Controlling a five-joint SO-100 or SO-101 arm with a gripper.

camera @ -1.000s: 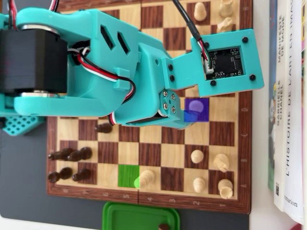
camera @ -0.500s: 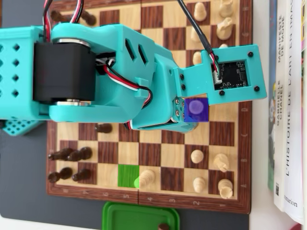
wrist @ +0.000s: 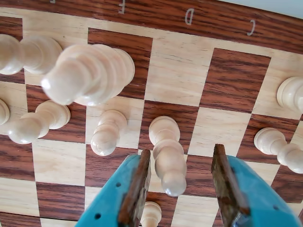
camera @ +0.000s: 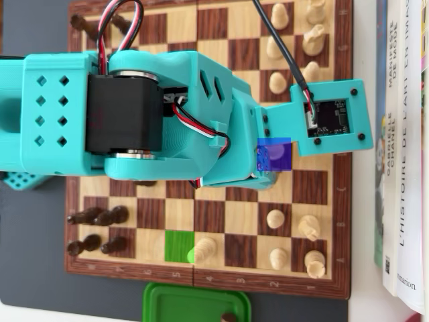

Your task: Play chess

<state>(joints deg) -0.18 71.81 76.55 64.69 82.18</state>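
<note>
In the wrist view my gripper is open low over the chessboard. A white bishop stands between the brown pads, close to the left fingertip and well apart from the right one. More white pieces stand around it: a big one at the upper left and a pawn just left of the gripper. In the overhead view the teal arm covers the board's middle and hides the gripper. Its front end reaches a purple-marked square. A green-marked square lies near the bottom edge.
In the overhead view white pieces stand along the board's right side and dark pieces lie at the lower left. A green tray sits below the board. Books stand at the right. The wrist camera mount overhangs the right columns.
In the overhead view the arm has stretched further right across the board. Its camera mount has slid down toward the purple square, uncovering white pieces at the upper right.
</note>
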